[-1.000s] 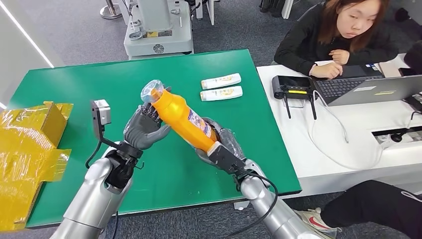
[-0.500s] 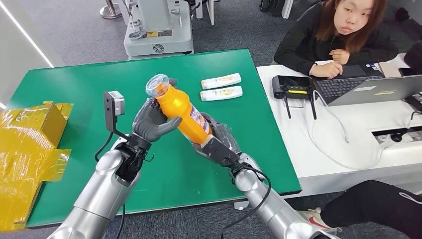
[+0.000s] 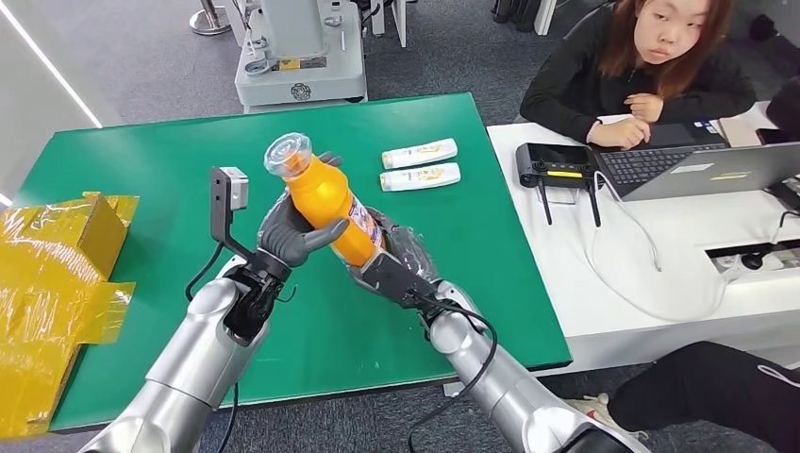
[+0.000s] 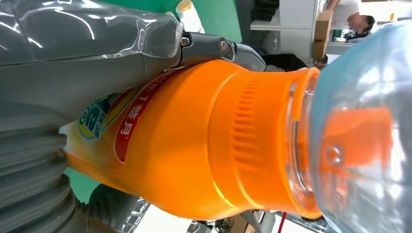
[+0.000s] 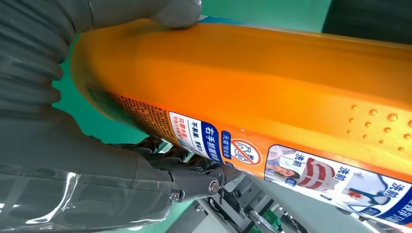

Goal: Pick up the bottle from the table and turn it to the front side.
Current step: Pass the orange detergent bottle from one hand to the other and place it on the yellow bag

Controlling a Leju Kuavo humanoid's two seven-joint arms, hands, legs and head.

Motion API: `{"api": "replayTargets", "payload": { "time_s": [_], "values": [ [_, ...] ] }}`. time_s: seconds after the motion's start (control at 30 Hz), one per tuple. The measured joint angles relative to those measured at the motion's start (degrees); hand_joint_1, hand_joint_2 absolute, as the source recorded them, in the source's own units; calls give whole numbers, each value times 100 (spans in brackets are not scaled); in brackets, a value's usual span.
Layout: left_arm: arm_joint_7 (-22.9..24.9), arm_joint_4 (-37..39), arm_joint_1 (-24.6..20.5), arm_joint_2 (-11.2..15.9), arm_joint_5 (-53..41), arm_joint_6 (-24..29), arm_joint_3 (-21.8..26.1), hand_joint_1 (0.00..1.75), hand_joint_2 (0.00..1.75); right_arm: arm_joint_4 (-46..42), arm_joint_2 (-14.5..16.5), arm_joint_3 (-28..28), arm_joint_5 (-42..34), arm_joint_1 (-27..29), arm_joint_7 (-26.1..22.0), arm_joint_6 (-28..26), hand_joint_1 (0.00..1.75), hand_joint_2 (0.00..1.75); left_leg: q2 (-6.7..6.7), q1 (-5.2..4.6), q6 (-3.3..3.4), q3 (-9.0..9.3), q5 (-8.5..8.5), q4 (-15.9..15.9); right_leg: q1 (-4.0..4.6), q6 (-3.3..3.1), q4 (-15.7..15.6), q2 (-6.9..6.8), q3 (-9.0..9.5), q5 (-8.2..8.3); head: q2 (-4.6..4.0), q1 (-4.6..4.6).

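Our left hand (image 3: pixel 294 233) wraps the upper body of the orange bottle (image 3: pixel 325 200), and our right hand (image 3: pixel 391 267) grips its base; we hold it tilted above the green table (image 3: pixel 141 179), clear cap (image 3: pixel 287 154) up and away from us. Two small tubes (image 3: pixel 419 164) lie beyond it. A person (image 3: pixel 641 66) sits at the white desk (image 3: pixel 651 274) to our right.

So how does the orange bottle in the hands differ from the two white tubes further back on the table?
The orange bottle is held off the green table by the left hand and right hand, tilted with its clear cap up; the two white tubes lie flat, side by side, untouched. The bottle is orange and clearly bigger; the tubes are white and slim. Both carry printed labels.
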Motion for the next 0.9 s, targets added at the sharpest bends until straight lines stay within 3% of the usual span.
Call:
{"api": "replayTargets", "payload": {
  "time_s": [0.17, 0.2, 0.3, 0.33, 0.77, 0.8, 0.9],
  "values": [
    [-29, 278, -93, -42, 12, -50, 8, 0, 175, 41, 18, 38, 2, -35, 28, -2, 175, 175, -1, 0, 3, -2, 2, 1, 0, 0, 0, -1, 0, 0, 0, 1],
    [-58, 313, -103, -50, -5, -40, 9, 17, 175, 50, 19, 46, 2, -41, 29, -2, 175, 175, -1, 0, 3, -2, 2, 1, 0, 0, 0, -1, 0, 0, 0, 0],
    [-183, 374, -119, -75, -97, 62, 9, 148, 175, 73, 20, 65, -2, -64, 28, -2, 175, 175, -1, 0, 3, -3, 2, 2, 0, 0, 0, -2, 0, 0, 0, 0],
    [-231, 382, -120, -80, -136, 111, 9, 175, 175, 79, 21, 71, -3, -74, 28, -5, 175, 175, -1, 0, 3, -3, 2, 2, 0, 0, 0, -1, 0, 0, 0, 0],
    [-976, 231, 33, -126, -873, 710, 33, 175, 175, 110, 27, 110, -15, -120, -85, 13, 175, 175, -1, 0, 3, -4, 2, 3, 0, 0, 0, -2, 0, 0, 0, 1],
    [-1037, 205, 50, -130, -940, 766, 38, 175, 175, 110, 32, 113, -15, -120, -91, 15, 161, 175, -1, 0, 3, -4, 2, 3, 0, 0, 0, -2, -1, 0, 0, 1],
    [-1263, 131, 90, -130, -1222, 953, 42, 175, 175, 111, 50, 121, -16, -129, -107, 24, 30, 175, -1, 0, 3, -4, 2, 3, 0, 0, 0, -2, -1, 0, 0, 0]
  ]
}}
